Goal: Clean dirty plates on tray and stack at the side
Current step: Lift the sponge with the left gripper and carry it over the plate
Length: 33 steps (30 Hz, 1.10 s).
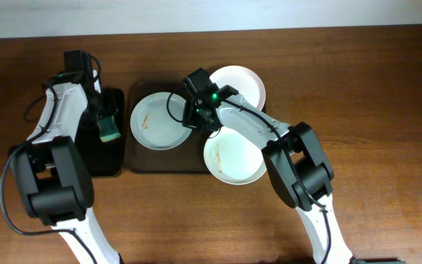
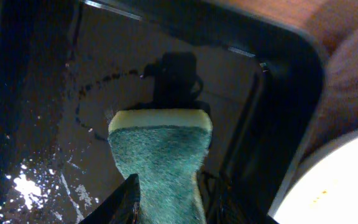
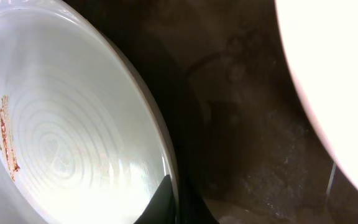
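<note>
The dark brown tray point(image 1: 167, 160) holds three white plates. The left plate point(image 1: 152, 121) has a brownish-orange smear on its face, also seen in the right wrist view point(image 3: 73, 124). A second plate point(image 1: 242, 82) lies at the back right. A third plate point(image 1: 233, 158), faintly smeared, lies at the front right and overhangs the tray's rim. My right gripper point(image 1: 196, 111) is shut on the left plate's right rim point(image 3: 182, 202), one finger inside it. My left gripper point(image 1: 108, 123) is closing on a green and yellow sponge point(image 2: 160, 162) above the black tray.
A smaller, narrow black tray point(image 1: 105, 161) lies left of the brown tray, its wet floor showing in the left wrist view point(image 2: 42, 93). Bare wooden table point(image 1: 372, 88) lies to the right of and in front of the trays. The right arm reaches across the front right plate.
</note>
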Motion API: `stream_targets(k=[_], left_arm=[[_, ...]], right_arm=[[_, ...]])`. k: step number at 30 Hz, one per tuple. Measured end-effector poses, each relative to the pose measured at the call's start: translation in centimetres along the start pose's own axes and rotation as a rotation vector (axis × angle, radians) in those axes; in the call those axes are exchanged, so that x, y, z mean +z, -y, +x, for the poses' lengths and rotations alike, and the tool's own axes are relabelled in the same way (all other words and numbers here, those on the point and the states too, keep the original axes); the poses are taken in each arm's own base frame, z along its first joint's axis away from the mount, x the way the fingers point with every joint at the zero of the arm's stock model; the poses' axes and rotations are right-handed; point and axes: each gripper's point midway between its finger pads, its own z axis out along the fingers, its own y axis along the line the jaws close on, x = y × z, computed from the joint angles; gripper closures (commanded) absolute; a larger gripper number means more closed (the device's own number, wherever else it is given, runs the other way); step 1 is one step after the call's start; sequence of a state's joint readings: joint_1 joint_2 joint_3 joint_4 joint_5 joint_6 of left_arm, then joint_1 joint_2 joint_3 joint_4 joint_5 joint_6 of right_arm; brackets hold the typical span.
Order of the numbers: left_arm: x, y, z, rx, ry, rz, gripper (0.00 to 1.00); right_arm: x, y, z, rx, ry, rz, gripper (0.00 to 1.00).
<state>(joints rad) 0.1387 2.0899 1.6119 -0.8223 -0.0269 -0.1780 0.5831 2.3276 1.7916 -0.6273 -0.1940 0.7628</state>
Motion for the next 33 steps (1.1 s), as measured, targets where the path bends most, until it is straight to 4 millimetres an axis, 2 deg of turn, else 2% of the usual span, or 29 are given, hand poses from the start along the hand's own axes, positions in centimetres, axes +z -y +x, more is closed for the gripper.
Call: stream_targets(k=[3,6,7,11,15,16,21,24,29,33], left_arm=[[1.5,-0.3,0.7,-0.002,-0.034,-0.018,0.63],[1.6,-0.5,0.7,-0.002,-0.035,-0.027,0.63],[1.5,-0.6,0.6,-0.002,-0.033,-0.036,0.68],[1.6,-0.8,0.7,-0.005,-0.034,-0.045,0.7],[2.8,-1.2,1.4,-0.006,-0.067,-0.071,0.9],[3.0,-1.2,1.5,-0.005,-0.07,-0.072,0.99],[3.0,-1.3,1.6,-0.006,-0.078,-0.075,0.99],[1.7,-1.6,3.3,0.013,-0.181,-0.093,0.99],[-2.4,-0.4,-0.1,0.103,-0.135,-0.033,0.99],[-4.2,2.1,-0.6,0.196,-0.108,0.096,0.99]], right_arm=[[0.0,0.0,0.0,0.0,0.0,0.0,0.96],[0.0,0.0,0.0,0.0,0.0,0.0,0.96],[0.0,0.0,0.0,0.001,0.0,0.0,0.96],[0.0,0.0,0.0,0.0,0.0,0.0,0.96],[0.0,0.0,0.0,0.001,-0.001,0.001,0.96],[0.0,0.0,0.0,0.001,-0.001,0.001,0.96],[0.0,0.0,0.0,0.001,-0.002,0.002,0.96],[0.0,0.0,0.1,-0.006,-0.007,0.002,0.96],[-0.1,0.0,0.2,-0.01,-0.011,0.0,0.96],[-0.1,0.0,0.2,-0.01,-0.01,-0.001,0.96]])
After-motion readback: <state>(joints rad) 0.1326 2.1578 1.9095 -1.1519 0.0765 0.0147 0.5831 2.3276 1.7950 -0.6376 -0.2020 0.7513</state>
